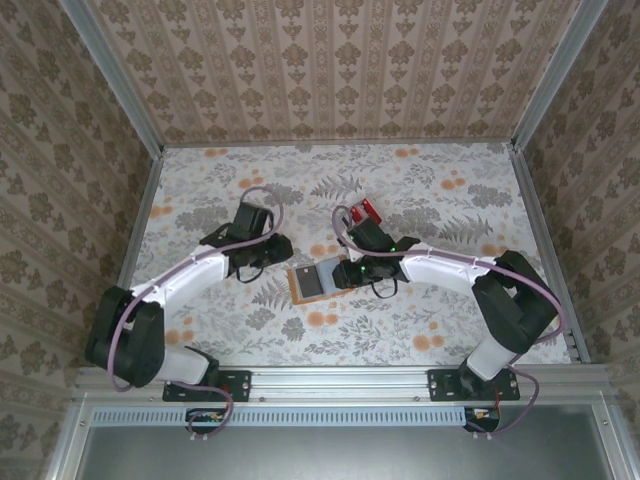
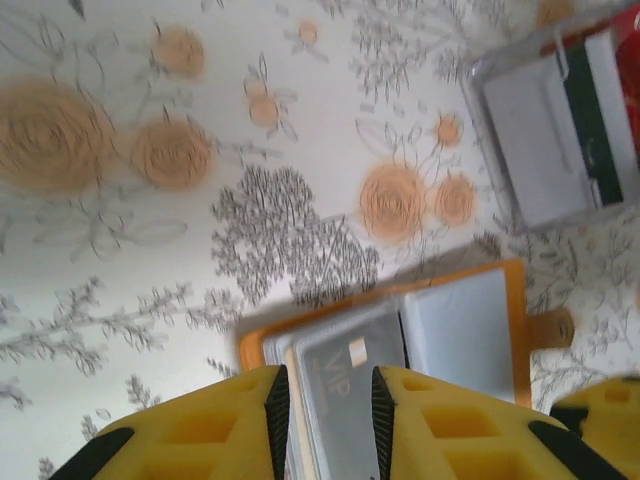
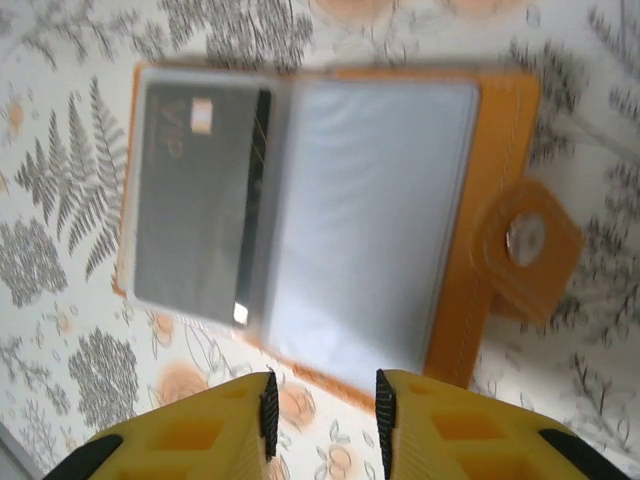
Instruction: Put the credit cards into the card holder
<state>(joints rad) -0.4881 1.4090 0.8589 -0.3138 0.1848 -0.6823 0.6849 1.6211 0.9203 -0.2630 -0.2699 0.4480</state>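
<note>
1. The card holder [image 3: 310, 210] lies open and flat on the bench [image 1: 450, 310]. One dark card [image 3: 195, 195] sits in its left clear pocket, and the empty sleeve [image 3: 375, 215] is beside it.
2. The rest of the credit cards [image 2: 592, 125] stand in the grey stand [image 2: 530, 150], just beyond the card holder's far right corner. They are white, dark green and red.
3. The left claw [image 2: 325, 385] hangs over the card holder's far-left corner. Its jaws are apart with nothing between them.
4. The right claw [image 3: 322, 395] is over the card holder's near edge. It too is parted and empty.
5. The step is probably to fetch the next card from the stand.
6. Pinch that card by a short edge and lift it straight up, so the stand doesn't tip.
7. Bring it in low and nearly flat, and lead one corner into the empty sleeve's mouth.
8. Let the other claw press the orange rim so the card holder can't slide.
9. Keep clear of the clasp tab [image 3: 525, 245] on the card holder's right side, since snagging it could flip the flap.
</note>
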